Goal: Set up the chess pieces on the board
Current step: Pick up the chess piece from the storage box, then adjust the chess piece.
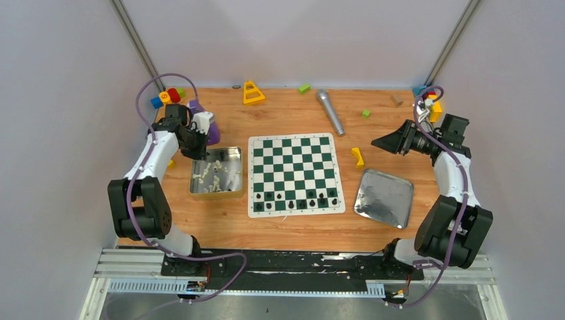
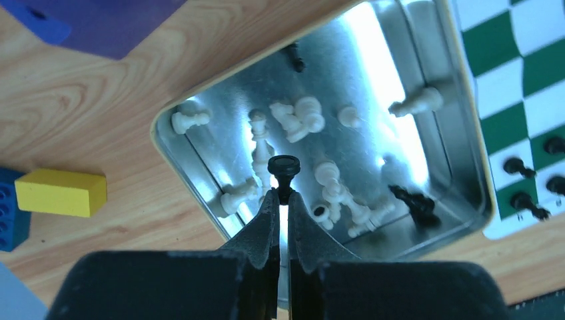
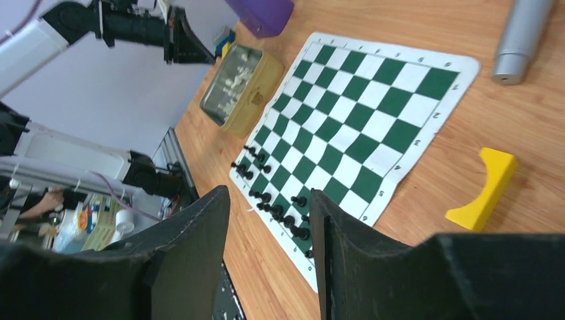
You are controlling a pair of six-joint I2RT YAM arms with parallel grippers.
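Observation:
The green and white board [image 1: 295,173] lies mid-table, with several black pieces [image 1: 296,201] on its two near rows. It also shows in the right wrist view [image 3: 346,120]. My left gripper [image 2: 282,195] is shut on a black chess piece [image 2: 284,169] and holds it above the metal tin [image 2: 460,160]. The tin [image 1: 232,153] holds several white pieces [image 2: 300,120] and two black pieces [image 2: 413,201]. My right gripper [image 3: 268,200] is open and empty, held in the air right of the board [image 1: 390,142].
An empty metal tray [image 1: 384,197] lies right of the board. A yellow block [image 1: 358,157], a silver cylinder [image 1: 330,112], a purple cup [image 1: 212,131] and coloured blocks [image 1: 170,97] lie around. A yellow block [image 2: 61,192] lies left of the tin.

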